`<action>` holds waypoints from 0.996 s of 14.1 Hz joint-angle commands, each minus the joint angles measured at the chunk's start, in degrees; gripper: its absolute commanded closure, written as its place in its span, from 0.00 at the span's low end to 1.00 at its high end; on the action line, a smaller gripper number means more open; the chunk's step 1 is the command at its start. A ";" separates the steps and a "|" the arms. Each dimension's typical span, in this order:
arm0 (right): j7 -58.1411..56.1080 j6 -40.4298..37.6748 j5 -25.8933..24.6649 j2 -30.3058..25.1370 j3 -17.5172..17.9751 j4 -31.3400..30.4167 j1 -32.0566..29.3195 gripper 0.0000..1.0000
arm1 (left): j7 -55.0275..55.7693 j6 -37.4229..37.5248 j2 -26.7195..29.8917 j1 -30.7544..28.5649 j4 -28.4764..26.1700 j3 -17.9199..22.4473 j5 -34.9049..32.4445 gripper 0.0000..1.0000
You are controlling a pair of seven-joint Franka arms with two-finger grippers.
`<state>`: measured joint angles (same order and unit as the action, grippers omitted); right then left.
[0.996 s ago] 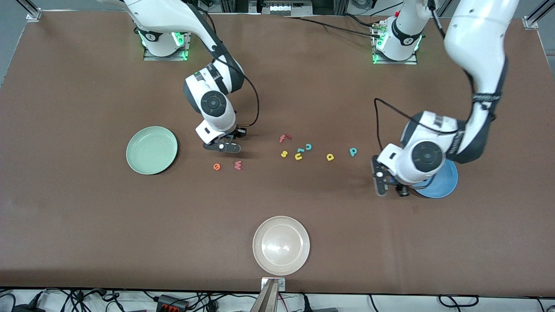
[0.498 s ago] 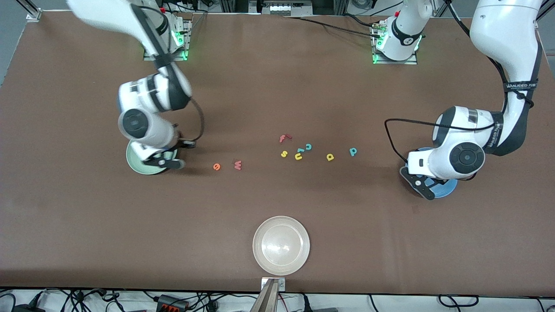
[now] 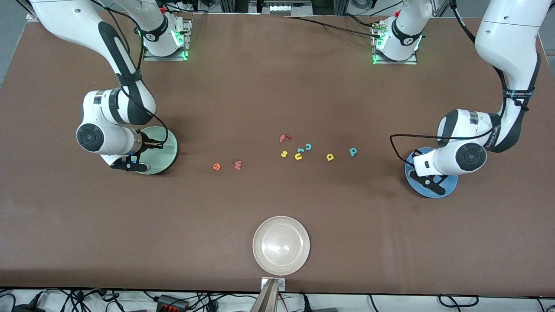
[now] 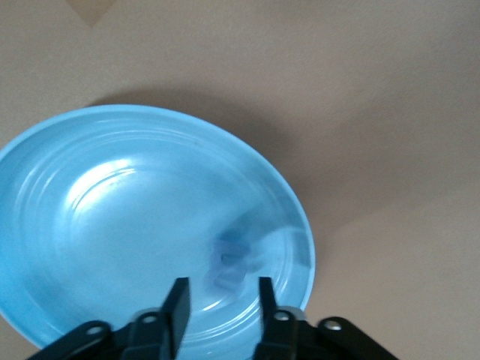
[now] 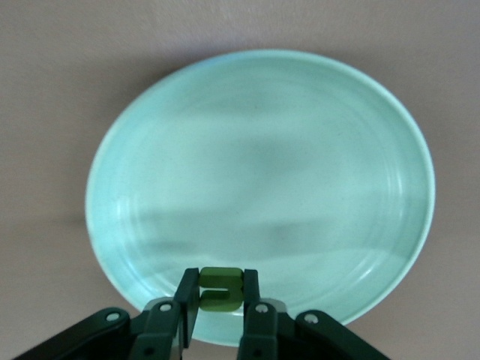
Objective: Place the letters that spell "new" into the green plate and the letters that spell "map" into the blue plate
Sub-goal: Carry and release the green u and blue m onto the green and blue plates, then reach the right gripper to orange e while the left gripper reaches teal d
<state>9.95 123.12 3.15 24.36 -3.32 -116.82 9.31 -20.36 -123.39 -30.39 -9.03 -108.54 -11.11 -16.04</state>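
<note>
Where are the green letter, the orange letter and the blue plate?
green n (image 5: 220,289), right wrist view, its middle between the fingers.
orange e (image 3: 216,166), front view, its middle.
blue plate (image 4: 112,217), left wrist view, bare inner floor.

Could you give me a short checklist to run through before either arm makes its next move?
1. Right gripper holds the green n between its fingers: ok.
2. Right gripper is over the green plate: ok.
3. Left gripper has its fingers apart over the blue plate: ok.
4. Blue letter seen blurred between the left fingers, at rest in the plate: cannot tell.
5. Orange e and red w in the green plate: not ok, both lie on the table.
6. Yellow a and teal p in the blue plate: not ok, both on the table.
</note>
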 commanded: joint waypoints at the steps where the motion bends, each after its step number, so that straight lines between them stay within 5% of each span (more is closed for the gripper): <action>1: -0.99 0.37 -1.12 1.12 0.77 0.28 -1.66 0.72 | 1.72 1.57 2.43 -0.28 -1.06 -2.06 -1.02 0.00; 2: -1.08 0.54 -2.09 1.39 0.86 0.63 -1.84 0.65 | 3.03 2.88 3.31 -0.37 -1.06 -3.21 -0.84 0.00; 4: -1.08 0.37 -2.89 1.57 0.86 2.38 -1.75 0.00 | 12.21 6.74 5.15 -0.37 -0.97 -7.76 -0.84 0.00; 9: -0.81 -0.86 -2.36 3.14 1.39 10.10 0.60 0.00 | 44.29 5.11 4.90 -0.02 -4.03 -18.67 -0.84 0.00; 14: -0.11 -0.43 -1.93 4.90 1.48 12.06 7.46 0.00 | 57.36 -13.88 3.59 0.25 -14.15 -19.04 -1.63 0.00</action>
<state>9.68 123.01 1.00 27.84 -1.86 -106.26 14.44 33.92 -133.27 -26.85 -7.93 -119.92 -29.95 -16.03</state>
